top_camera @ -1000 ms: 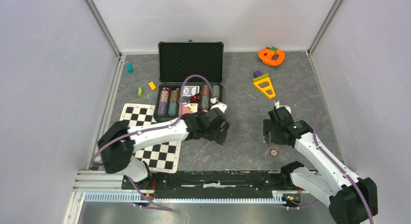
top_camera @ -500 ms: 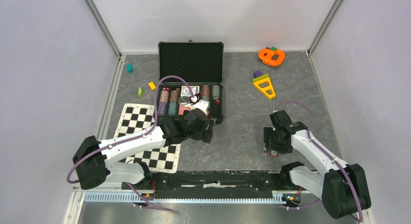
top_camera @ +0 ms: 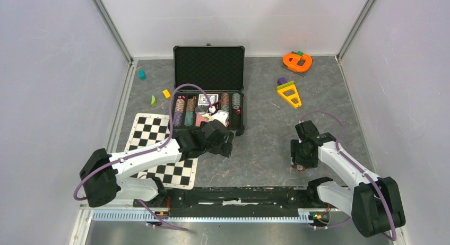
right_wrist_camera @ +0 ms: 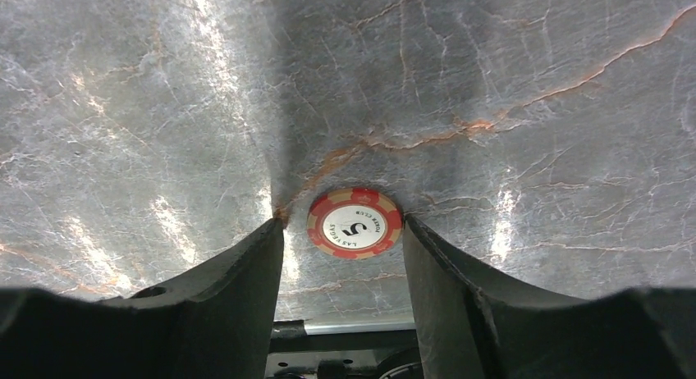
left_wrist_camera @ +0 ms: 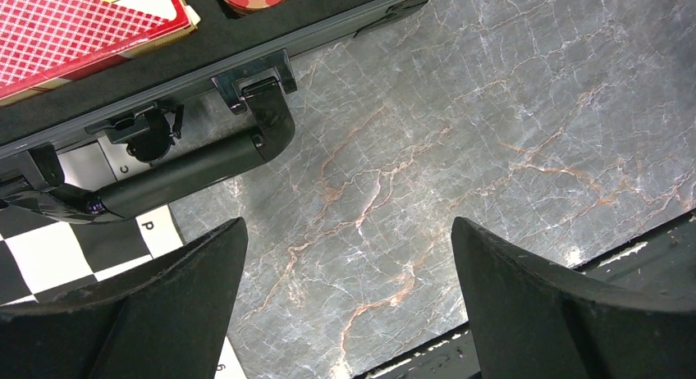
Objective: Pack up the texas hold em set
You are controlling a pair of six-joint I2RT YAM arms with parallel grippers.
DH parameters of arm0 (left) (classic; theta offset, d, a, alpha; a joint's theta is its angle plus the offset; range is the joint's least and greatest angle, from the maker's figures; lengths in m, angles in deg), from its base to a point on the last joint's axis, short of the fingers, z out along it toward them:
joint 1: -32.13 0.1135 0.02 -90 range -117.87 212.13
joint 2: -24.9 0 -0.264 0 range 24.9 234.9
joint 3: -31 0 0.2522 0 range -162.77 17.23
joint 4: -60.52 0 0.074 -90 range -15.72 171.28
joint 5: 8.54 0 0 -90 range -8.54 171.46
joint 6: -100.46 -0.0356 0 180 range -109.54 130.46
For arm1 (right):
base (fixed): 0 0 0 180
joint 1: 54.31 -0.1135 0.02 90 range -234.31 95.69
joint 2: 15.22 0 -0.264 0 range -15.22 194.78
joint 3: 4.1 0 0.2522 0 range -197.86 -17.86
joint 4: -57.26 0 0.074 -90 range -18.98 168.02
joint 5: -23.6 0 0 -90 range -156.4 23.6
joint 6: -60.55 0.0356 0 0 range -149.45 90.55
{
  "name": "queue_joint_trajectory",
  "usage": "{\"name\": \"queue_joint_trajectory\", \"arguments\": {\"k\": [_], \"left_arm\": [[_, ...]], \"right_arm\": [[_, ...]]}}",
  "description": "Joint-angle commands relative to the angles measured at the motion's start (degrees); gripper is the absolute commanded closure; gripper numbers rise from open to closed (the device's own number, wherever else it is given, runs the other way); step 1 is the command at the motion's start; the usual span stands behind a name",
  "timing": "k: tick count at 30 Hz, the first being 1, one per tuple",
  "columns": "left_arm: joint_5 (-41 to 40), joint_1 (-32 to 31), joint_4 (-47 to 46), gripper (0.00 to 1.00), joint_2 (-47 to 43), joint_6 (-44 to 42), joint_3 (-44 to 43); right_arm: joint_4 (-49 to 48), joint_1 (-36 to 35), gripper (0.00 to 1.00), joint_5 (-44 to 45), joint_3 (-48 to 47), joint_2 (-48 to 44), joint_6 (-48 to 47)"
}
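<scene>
The top edge crops the red card deck.

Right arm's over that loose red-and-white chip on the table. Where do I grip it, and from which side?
Take the chip by its rim, on opposite edges, coming straight down. It lies flat and face up on the table, so only the thin edge offers a hold. The open right gripper straddles it; close low, near the surface.

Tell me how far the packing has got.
Done: chip stacks and a card deck sit in the open case. In hand: the right gripper, open, straddles a loose red chip on the table, not gripped yet. The left gripper is open and empty. Left: stow that chip, shut the lid.
</scene>
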Motion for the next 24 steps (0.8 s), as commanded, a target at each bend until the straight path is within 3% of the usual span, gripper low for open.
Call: {"name": "queue_joint_trajectory", "arguments": {"k": [1,12,18,24], "left_arm": [[-2.0,0.4,-1.6,0.00,-1.4,1.3,0.2],[-2.4,0.6,-1.0,0.00,-2.5,1.1,0.9],[-2.5,0.8,-1.0,0.00,-2.9,1.1,1.1],[-2.5,1.0,-0.7,0.00,-2.8,0.9,0.7]], "right_arm": [[-0.8,0.3,0.41,-0.7,1.8,-0.4,1.6],[-2.0,0.3,0.59,-3.6,1.9,-1.4,2.5],[-4.0,-0.6,0.60,-8.8,1.1,-1.5,3.6],[-4.2,-6.6,0.59,-9.4,-4.7,0.5,7.0]]}}
